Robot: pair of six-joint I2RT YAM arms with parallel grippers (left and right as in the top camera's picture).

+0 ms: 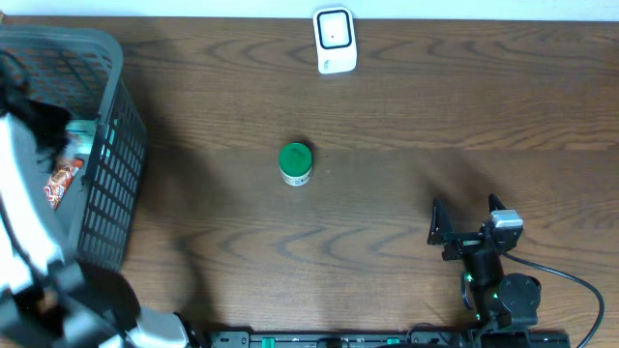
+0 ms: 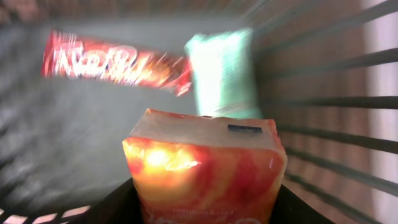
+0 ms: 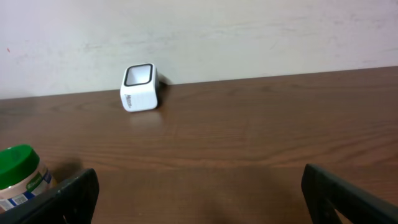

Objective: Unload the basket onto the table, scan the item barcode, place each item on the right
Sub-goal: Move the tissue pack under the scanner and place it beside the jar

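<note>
The orange packet (image 2: 205, 168) is held over the grey basket (image 1: 116, 126), at 9 o'clock on the table (image 1: 387, 116). Only the left wrist view shows it well. The left gripper (image 2: 206, 190) has a black finger on each side of the packet, low down, and the packet fills the gap between them, so the gripper is holding it. The packet stands up with its flat top end facing the camera, and there is a small dark mark on that end.

Behind it in the same view lie a red candy bar (image 2: 112, 65) at 11 o'clock and a mint green packet (image 2: 221, 74) at 12 o'clock. Both look blurry.

From above, the left arm covers most of the basket. The orange packet cannot be picked out there. Only bits of red (image 1: 60, 182) and mint green (image 1: 82, 135) peek out beside the arm.

The white scanner (image 1: 336, 40) stands at 12 o'clock by the far edge of the table. A jar with a green lid (image 1: 295, 162) stands near the middle, well apart from the basket and the scanner.

The right gripper (image 1: 467, 215) is at 4 o'clock, with its fingers spread wide and nothing between them. Its own camera shows the scanner (image 3: 139, 88) at 11 o'clock and the jar (image 3: 18, 177) at 8 o'clock, just beside one finger (image 3: 68, 196).
</note>
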